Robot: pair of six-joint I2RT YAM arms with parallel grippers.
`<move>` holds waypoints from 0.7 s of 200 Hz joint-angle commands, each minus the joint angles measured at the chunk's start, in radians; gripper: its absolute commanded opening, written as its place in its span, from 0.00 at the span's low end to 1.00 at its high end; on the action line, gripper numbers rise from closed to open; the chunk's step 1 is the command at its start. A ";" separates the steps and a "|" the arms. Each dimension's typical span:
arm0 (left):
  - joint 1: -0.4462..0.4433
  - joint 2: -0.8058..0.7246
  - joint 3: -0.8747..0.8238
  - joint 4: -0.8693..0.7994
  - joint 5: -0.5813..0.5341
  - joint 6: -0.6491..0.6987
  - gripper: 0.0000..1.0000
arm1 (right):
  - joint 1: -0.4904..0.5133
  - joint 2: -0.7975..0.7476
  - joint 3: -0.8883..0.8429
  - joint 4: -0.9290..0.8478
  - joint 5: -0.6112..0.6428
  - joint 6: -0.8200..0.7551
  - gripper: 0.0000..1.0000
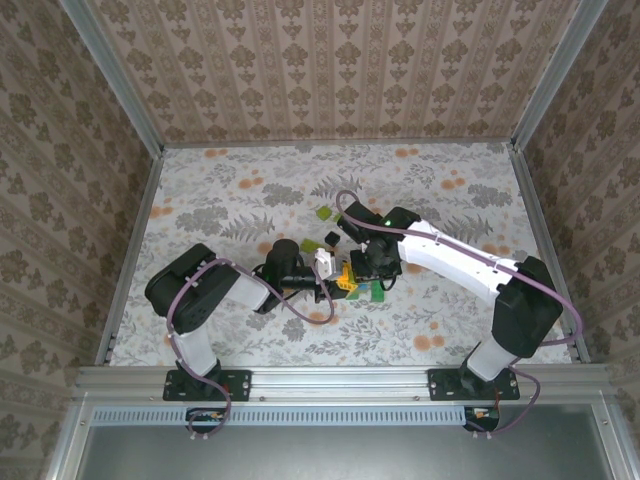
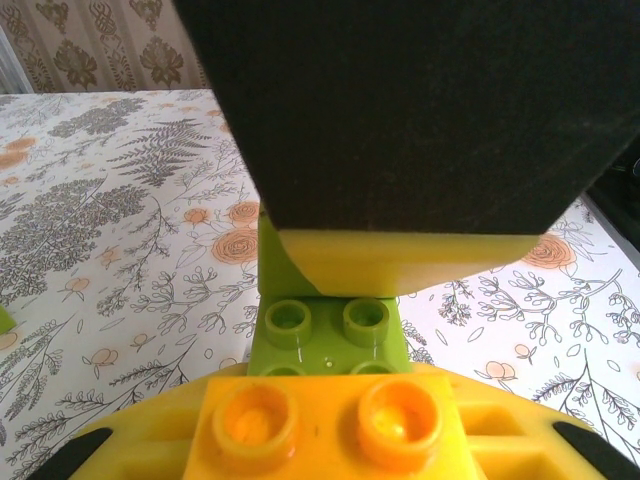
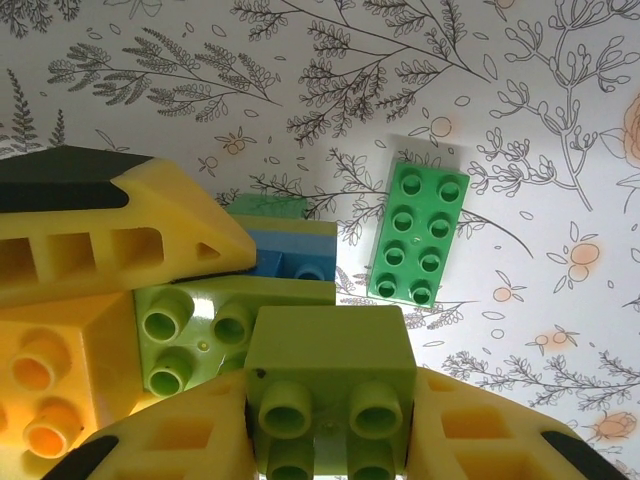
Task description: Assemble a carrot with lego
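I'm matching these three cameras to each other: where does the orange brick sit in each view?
Top external: orange brick, a small yellow-orange patch just below the picture's centre, too small for detail.
Left wrist: bottom centre, two studs facing up.
Right wrist: lower left edge, studs facing the camera.
Shared landmark: the lime-green brick joined to its end, above it in the left wrist view and to its right in the right wrist view.
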 commanded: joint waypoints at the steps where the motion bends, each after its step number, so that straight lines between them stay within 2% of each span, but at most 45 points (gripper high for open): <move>1: -0.013 0.004 -0.011 -0.043 -0.035 0.068 0.18 | -0.020 0.089 -0.088 0.009 -0.002 0.035 0.25; 101: -0.018 0.018 -0.003 -0.047 -0.044 0.070 0.18 | -0.047 0.145 -0.002 -0.060 -0.027 0.018 0.24; 140: -0.017 0.014 -0.004 -0.051 -0.052 0.075 0.18 | -0.051 0.140 0.003 -0.037 -0.054 0.014 0.28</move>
